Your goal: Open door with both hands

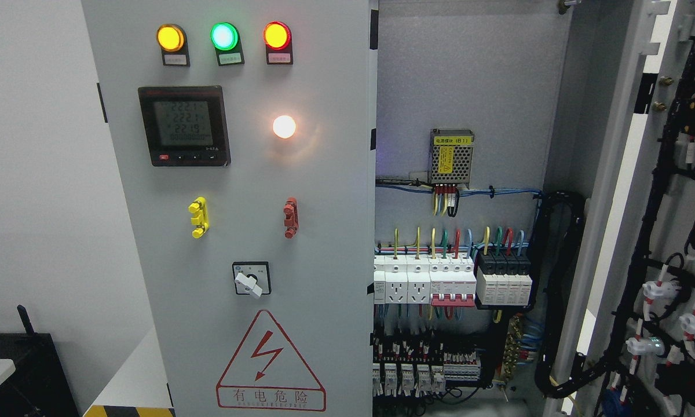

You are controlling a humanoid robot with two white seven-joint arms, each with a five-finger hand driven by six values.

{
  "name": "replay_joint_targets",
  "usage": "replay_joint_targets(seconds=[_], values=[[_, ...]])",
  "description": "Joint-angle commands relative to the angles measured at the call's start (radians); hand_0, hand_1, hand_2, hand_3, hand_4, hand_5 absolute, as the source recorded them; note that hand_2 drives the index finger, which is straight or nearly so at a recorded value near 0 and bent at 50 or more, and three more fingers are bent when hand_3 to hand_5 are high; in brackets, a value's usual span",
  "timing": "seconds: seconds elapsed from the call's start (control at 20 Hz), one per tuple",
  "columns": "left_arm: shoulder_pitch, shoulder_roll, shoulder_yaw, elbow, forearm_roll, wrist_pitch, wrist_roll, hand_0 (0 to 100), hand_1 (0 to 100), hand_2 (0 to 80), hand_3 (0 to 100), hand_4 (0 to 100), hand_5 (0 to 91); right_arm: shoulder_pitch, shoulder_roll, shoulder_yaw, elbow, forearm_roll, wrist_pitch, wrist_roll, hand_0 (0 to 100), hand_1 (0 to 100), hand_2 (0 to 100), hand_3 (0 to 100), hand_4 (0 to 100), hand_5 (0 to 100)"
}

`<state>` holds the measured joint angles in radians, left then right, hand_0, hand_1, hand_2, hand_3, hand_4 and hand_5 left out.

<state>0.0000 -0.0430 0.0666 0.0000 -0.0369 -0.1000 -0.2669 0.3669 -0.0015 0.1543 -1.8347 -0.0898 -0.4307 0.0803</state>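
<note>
A grey electrical cabinet fills the head view. Its left door [231, 174] is closed and carries three indicator lamps [224, 36], a digital meter [184, 125], a lit white lamp [284, 127], a yellow handle [198, 217], a red handle [290, 217], a rotary switch [251, 279] and a red warning triangle [270, 362]. The right door [660, 220] is swung wide open at the picture's right, with its wired inner face showing. Neither of my hands or arms appears in the picture.
Inside the open half are a power supply [452, 155], rows of white breakers [425, 281], black modules [504, 278] and a thick black cable loom [562, 278]. A black box with an antenna [26, 370] stands at the lower left by the white wall.
</note>
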Motion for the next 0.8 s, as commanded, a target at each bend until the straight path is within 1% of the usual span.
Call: replay_joint_targets(seconds=[0.0,0.15,0.3,0.55,0.75], values=[[0.002,0.0,-0.001,-0.009,0.0,0.0,0.0,0,0,0.0,0,0,0.0,-0.094,0.034,0.018,0.009,0.001,0.052,-0.001,38,0,0,0,0,0],[0.003,0.0,-0.001,-0.009,0.0,0.0,0.0,0,0,0.0,0,0,0.0,-0.14,0.034,0.019,0.011,-0.001,0.118,0.001,38,0,0,0,0,0],[0.002,0.0,-0.001,-0.009,0.0,0.0,0.0,0,0,0.0,0,0,0.0,-0.201,0.035,0.019,0.023,-0.001,0.167,0.001,38,0,0,0,0,0],[0.002,0.0,-0.001,-0.009,0.0,0.0,0.0,0,0,0.0,0,0,0.0,-0.267,0.035,0.021,0.029,-0.005,0.233,0.003,38,0,0,0,0,0],[0.002,0.0,0.001,-0.009,0.0,0.0,0.0,0,0,0.0,0,0,0.0,-0.335,0.04,0.028,0.043,-0.007,0.309,0.003,38,0,0,0,0,0]])
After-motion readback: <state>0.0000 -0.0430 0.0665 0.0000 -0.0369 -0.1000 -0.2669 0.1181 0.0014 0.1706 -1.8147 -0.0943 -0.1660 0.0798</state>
